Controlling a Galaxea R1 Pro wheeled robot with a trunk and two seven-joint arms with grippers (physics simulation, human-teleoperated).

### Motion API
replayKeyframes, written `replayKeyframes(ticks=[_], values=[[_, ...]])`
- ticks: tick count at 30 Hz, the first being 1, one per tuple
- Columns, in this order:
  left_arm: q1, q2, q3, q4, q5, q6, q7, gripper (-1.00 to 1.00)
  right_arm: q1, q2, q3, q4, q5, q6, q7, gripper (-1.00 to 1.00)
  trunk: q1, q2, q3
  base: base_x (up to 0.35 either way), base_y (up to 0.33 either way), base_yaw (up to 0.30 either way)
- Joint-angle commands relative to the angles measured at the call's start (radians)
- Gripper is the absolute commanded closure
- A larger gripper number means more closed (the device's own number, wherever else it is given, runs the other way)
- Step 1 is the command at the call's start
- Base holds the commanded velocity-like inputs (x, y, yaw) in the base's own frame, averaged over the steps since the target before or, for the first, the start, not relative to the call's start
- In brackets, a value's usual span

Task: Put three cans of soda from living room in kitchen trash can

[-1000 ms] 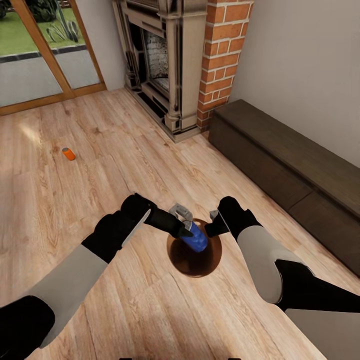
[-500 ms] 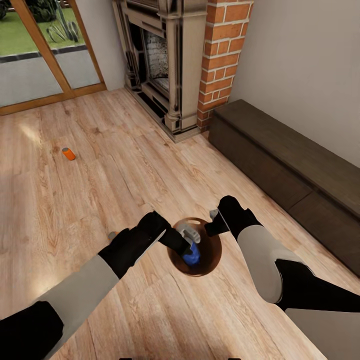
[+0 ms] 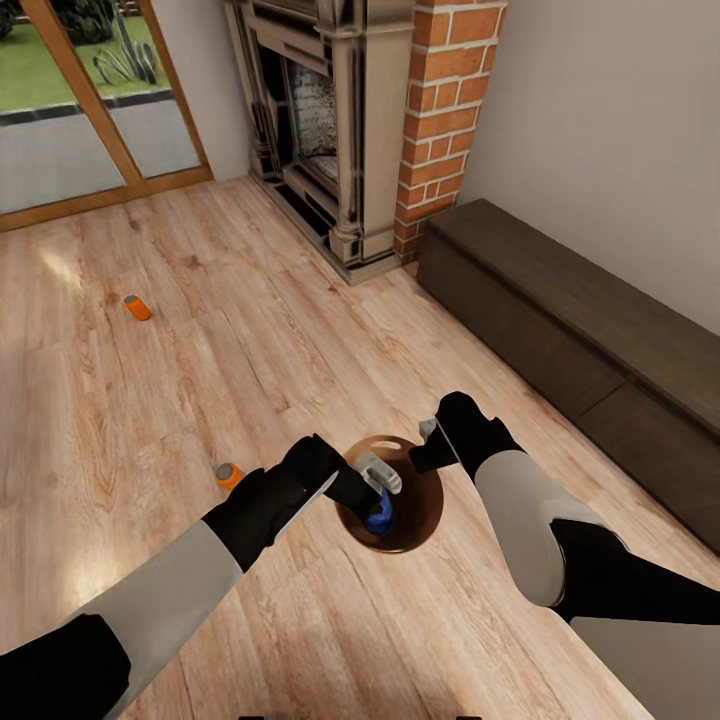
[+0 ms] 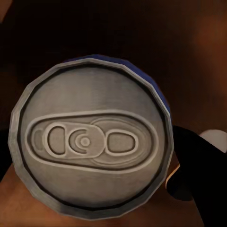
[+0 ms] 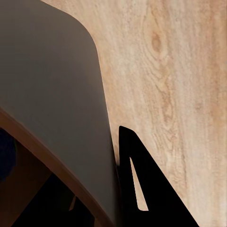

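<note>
The tash can [image 3: 420, 505], a round glossy brown bin, stands on the wood floor between my arms. My left gripper [image 3: 376, 474] reaches down into its mouth, shut on a blue-sided can of soda [image 3: 378, 516] that hangs inside the bin. That can's grey top [image 4: 90, 146] faces the left wrist camera, with one dark finger [image 4: 187, 170] beside it. My right gripper [image 3: 426, 446] is shut on the bin's far rim [image 5: 52, 142], with one finger [image 5: 137, 189] outside the wall. Two orange cans of soda stand on the floor: one [image 3: 229, 475] by my left forearm, one [image 3: 137, 307] far left.
A long dark brown low cabinet [image 3: 580, 310] runs along the right wall. A red brick fireplace [image 3: 345, 130] stands at the back, with wood-framed glass doors [image 3: 80, 110] to its left. Open plank floor [image 3: 200, 380] spreads to the left.
My left arm swung right and down, lowering the blue can from above the rim into the bin. That uncovered the orange can by my forearm. The right arm stayed still.
</note>
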Motion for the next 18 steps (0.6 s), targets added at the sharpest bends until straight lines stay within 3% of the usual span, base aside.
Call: replayKeyframes(ticks=[1,6,7,18], values=[[0.0,0.001,0.0,0.001,-0.04,-0.007,0.007,1.0,0.0,0.0,0.0,0.001,-0.026,0.006,0.004,1.0,0.0,0.0,0.0,0.0,0.0,0.0],[0.0,0.0,0.0,0.001,-0.04,-0.008,0.007,1.0,0.0,0.0,0.0,0.002,-0.029,0.006,0.004,1.0,0.0,0.0,0.0,0.0,0.0,0.0],[0.0,0.0,0.0,0.001,-0.04,-0.008,0.007,-1.0,0.0,0.0,0.0,0.002,-0.029,0.006,0.004,1.0,0.0,0.0,0.0,0.0,0.0,0.0],[0.0,0.002,0.001,-0.002,-0.033,-0.009,0.006,-1.0,0.001,0.0,0.0,0.002,-0.031,0.006,0.004,1.0,0.0,0.0,0.0,0.0,0.0,0.0]])
